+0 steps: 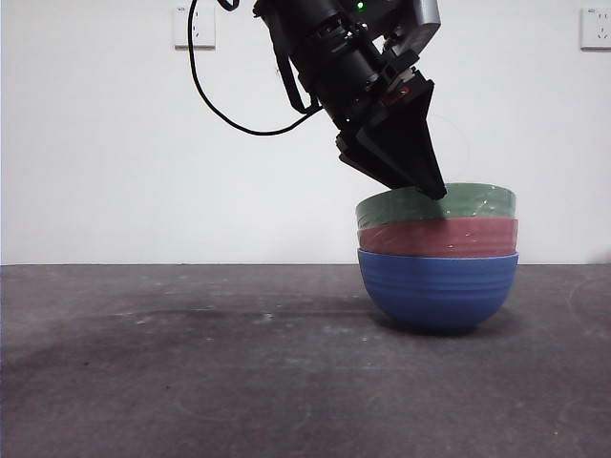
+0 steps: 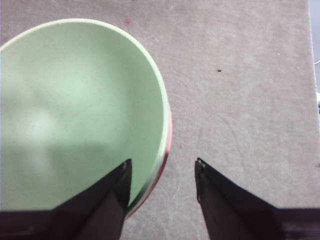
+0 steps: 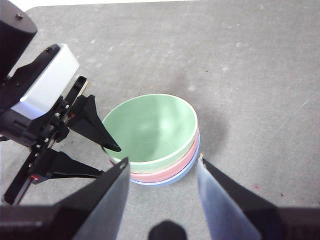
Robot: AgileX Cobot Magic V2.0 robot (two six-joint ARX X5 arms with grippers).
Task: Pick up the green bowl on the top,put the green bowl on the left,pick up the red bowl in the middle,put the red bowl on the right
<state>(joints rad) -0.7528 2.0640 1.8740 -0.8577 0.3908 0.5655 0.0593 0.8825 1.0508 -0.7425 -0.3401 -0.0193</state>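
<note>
Three stacked bowls, green bowl point(image 1: 436, 203) topmost, left hand point(image 2: 162, 170) open astride its rim, nothing gripped.

A plain white wall point(image 1: 105, 143) stands behind a dark grey, scuffed table top point(image 1: 191, 372) with pale smudges. Two white wall sockets sit high on it, one point(image 1: 194, 27) toward the left and one point(image 1: 596, 29) at the right edge. The light is even and soft

Blue bowl point(image 1: 438, 291) resting on the grey desk point(image 1: 191, 372). White wall point(image 1: 115, 143) behind the desk, with sockets point(image 1: 194, 27) high on the wall, one left of centre and one at the upper right corner.
</note>
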